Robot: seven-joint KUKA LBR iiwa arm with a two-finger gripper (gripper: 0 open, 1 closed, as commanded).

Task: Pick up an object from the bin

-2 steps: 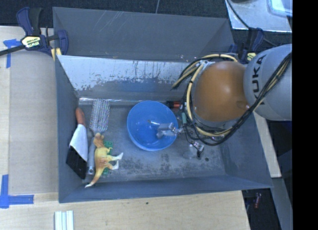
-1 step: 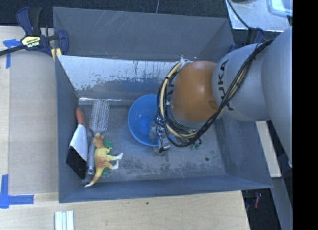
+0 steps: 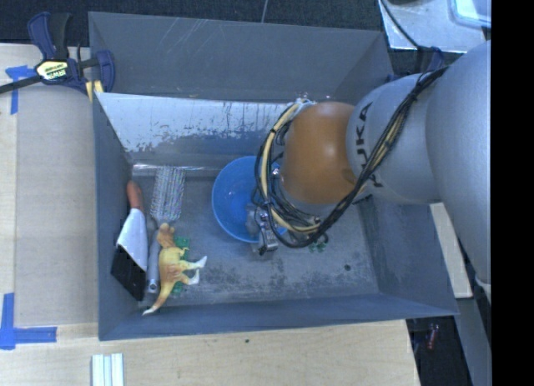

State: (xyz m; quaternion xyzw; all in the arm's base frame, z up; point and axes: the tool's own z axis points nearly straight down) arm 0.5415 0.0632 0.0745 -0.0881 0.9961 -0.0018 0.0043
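Observation:
My gripper [image 3: 265,241] reaches down in the middle of the bin, at the near right rim of a round blue bowl [image 3: 232,201]. The arm's fittings hide the right part of the bowl and most of the gripper. Whether the gripper touches the bowl's rim I cannot tell. A small green thing [image 3: 318,248] lies on the bin floor just right of the gripper.
At the bin's left side lie a clear bristle brush [image 3: 169,193], a yellow toy dinosaur [image 3: 171,266] and a black and white flat tool [image 3: 131,253] with an orange-brown handle. The arm fills the bin's right half.

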